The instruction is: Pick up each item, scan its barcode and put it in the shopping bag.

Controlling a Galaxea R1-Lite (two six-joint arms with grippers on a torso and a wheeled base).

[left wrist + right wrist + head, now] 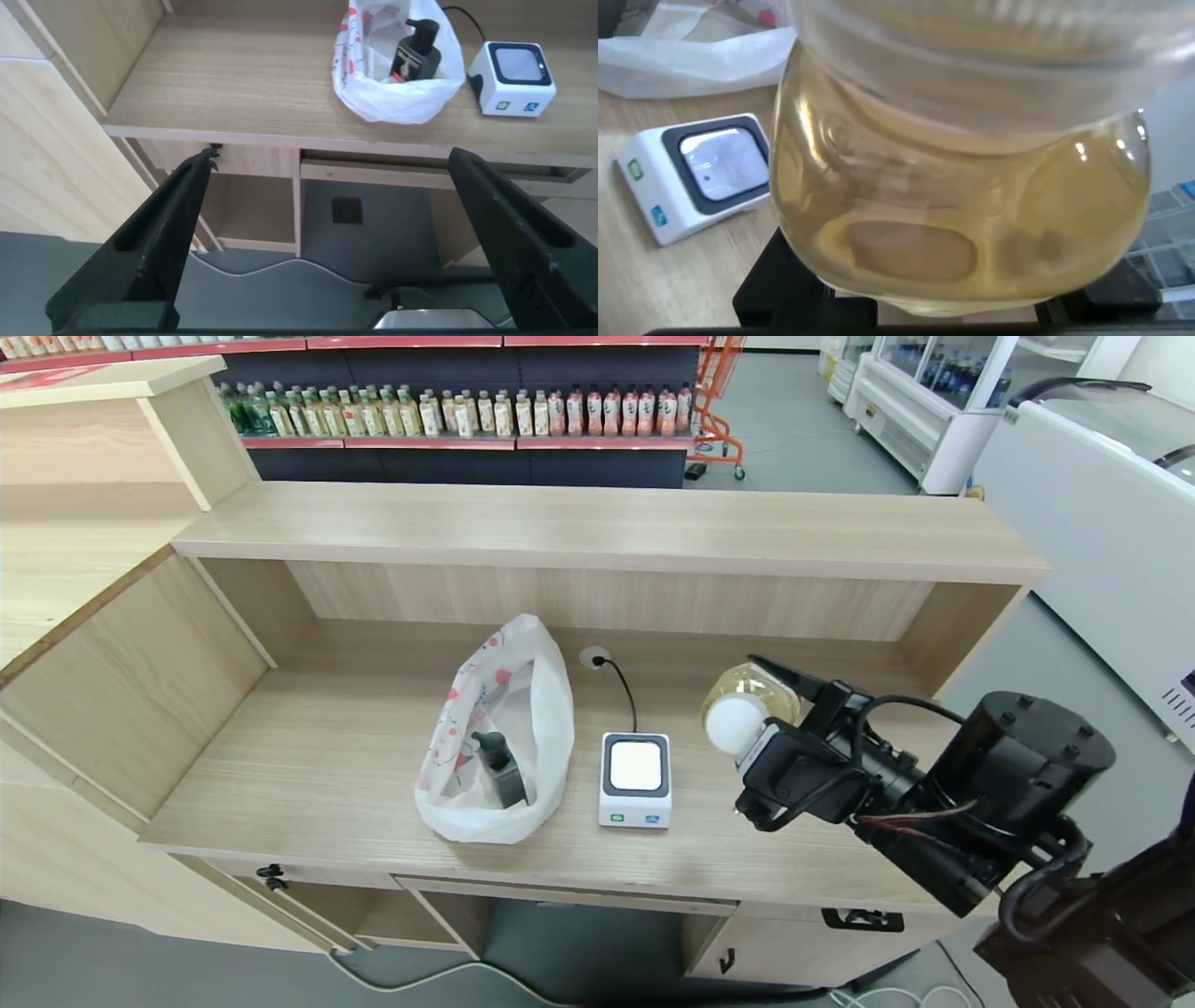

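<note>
My right gripper (pixel 782 711) is shut on a clear bottle of yellowish liquid (pixel 750 698) with a white cap, held tilted above the counter just right of the scanner (pixel 635 777). That bottle (pixel 962 187) looms close in the right wrist view, with the white scanner (pixel 701 182) on the counter beyond it. The white shopping bag (pixel 495 737) stands open left of the scanner, with a black pump bottle (pixel 500 771) inside. My left gripper (pixel 336 252) hangs open in front of the counter's edge, above its top. Past it are the bag (pixel 397 79) and the scanner (pixel 512 77).
The wooden counter (pixel 317 765) has a raised back ledge (pixel 597 527) and a side wall on the left. A black cable (pixel 624 691) runs from the scanner to a hole at the back. Drawers (pixel 374 173) sit under the top. Freezers (pixel 1092 504) stand at the right.
</note>
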